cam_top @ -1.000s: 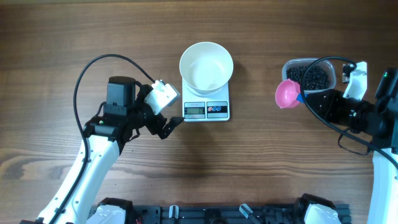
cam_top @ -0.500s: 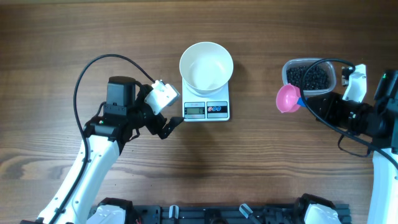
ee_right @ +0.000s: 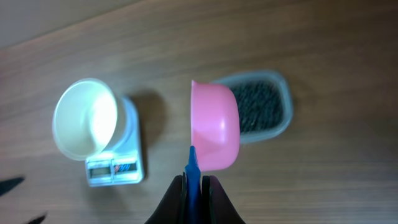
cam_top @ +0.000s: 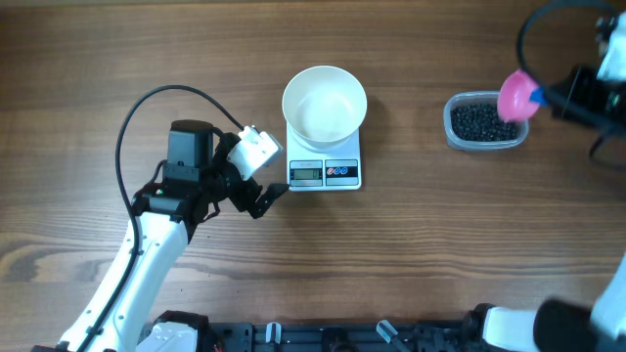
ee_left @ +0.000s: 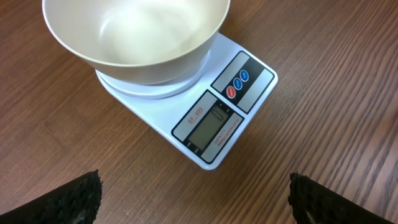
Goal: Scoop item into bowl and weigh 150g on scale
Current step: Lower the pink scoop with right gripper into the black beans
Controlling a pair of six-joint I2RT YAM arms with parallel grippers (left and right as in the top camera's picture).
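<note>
The white bowl [cam_top: 325, 103] stands empty on the white scale [cam_top: 326, 173], whose display faces the table's front. The item, small black beads [cam_top: 481, 120], fills a clear tub [cam_top: 452, 130] at the right. My right gripper [cam_top: 544, 95] is shut on the blue handle [ee_right: 193, 171] of a pink scoop [cam_top: 516, 95], which hangs over the tub's far right corner. In the right wrist view the pink scoop [ee_right: 214, 127] sits tilted on edge above the beads [ee_right: 258, 106]. My left gripper [cam_top: 262, 200] stands open just left of the scale, nothing between its fingers [ee_left: 81, 196].
The left wrist view shows the bowl [ee_left: 134, 31] and scale [ee_left: 217, 106] close ahead of my left gripper [ee_left: 196, 202], with bare wood between. A black cable [cam_top: 147, 108] loops behind the left arm. The right arm [cam_top: 587, 88] reaches in from the right edge.
My right gripper has carried the pink scoop from the tub's front left up and to the right, over the tub's far right corner. The left arm has not moved.
</note>
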